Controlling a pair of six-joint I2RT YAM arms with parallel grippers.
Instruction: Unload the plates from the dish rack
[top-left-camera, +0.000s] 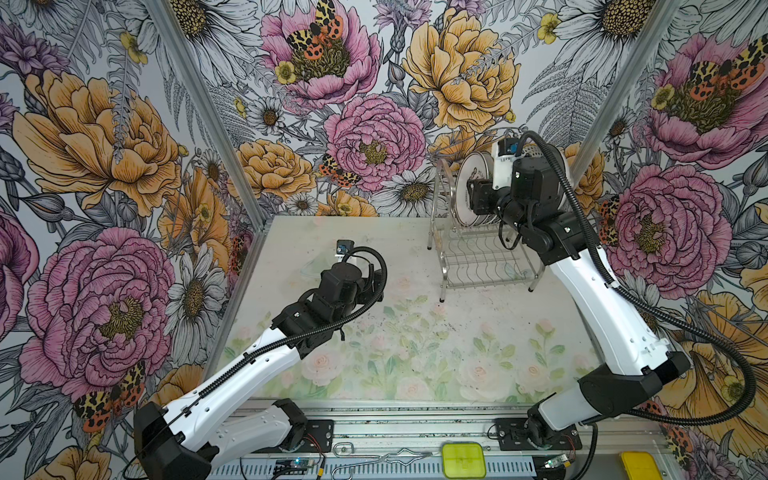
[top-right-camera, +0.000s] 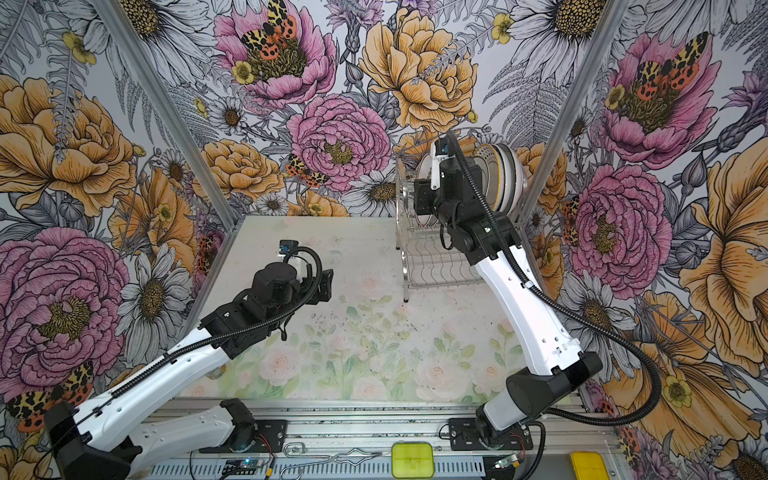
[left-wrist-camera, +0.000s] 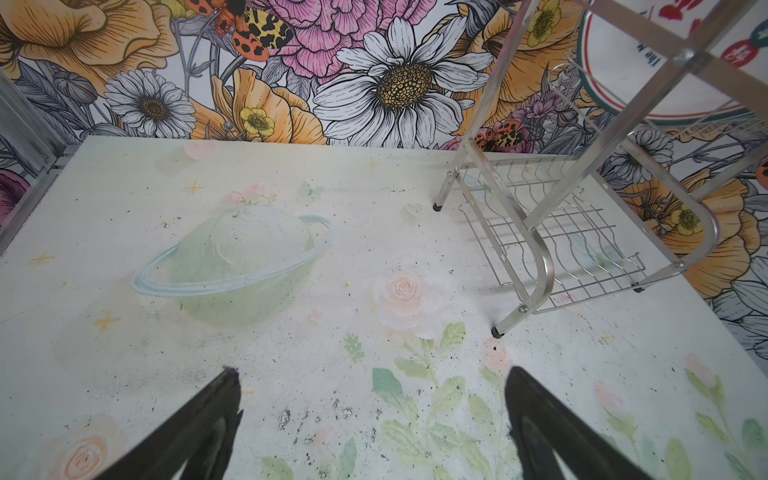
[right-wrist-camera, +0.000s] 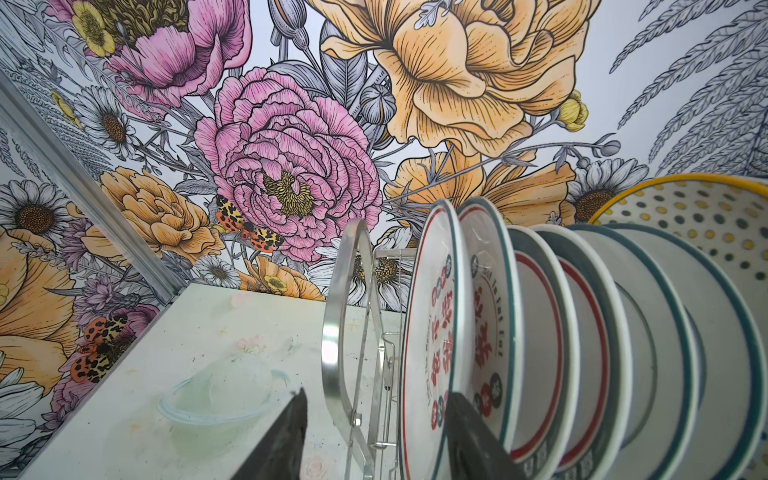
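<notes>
The surface (top-left-camera: 374, 345) is pale, printed with faded roses and green leaves, with many small black specks (left-wrist-camera: 316, 415) on it. A light green ringed planet (left-wrist-camera: 237, 266) is drawn in its far left part. The walls (top-left-camera: 104, 145) carry big pink and orange flowers and spotted moths (top-left-camera: 320, 37). On the front rail (top-left-camera: 415, 428) lie a bent wire (top-left-camera: 386, 458) and a lime-green square box (top-left-camera: 463, 459); a yellow thing (top-left-camera: 640, 467) is cut by the edge

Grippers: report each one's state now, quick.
Left gripper: open, holding nothing.
Right gripper: open, fingers astride the front plate, not clamped on it.
</notes>
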